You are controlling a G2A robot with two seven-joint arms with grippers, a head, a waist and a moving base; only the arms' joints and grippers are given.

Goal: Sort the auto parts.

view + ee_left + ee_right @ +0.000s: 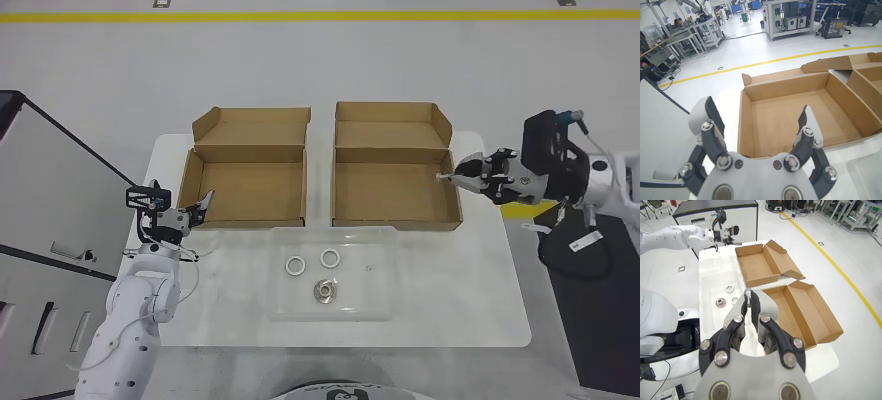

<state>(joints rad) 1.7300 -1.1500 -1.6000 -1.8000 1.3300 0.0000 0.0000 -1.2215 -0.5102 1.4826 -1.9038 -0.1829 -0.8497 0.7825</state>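
My right gripper (447, 177) (749, 302) is shut on a steel bolt (748, 297) (441, 176), held over the right edge of the right cardboard box (395, 193) (810, 321). My left gripper (203, 200) (761, 115) stands open with nothing between its fingers, just off the left box's (244, 190) (791, 117) front left corner; the right wrist view shows it farther off (734, 242). On a clear plastic tray (370, 300) lie two white rings (296, 266) (330, 258) (729, 289) (734, 300) and a metal flanged bushing (324, 291) (720, 302).
Both boxes are open with lids folded back and bare floors. The white table (460, 310) has free room in front of and beside the tray. A dark-topped cabinet (40, 200) stands beyond the table's left edge.
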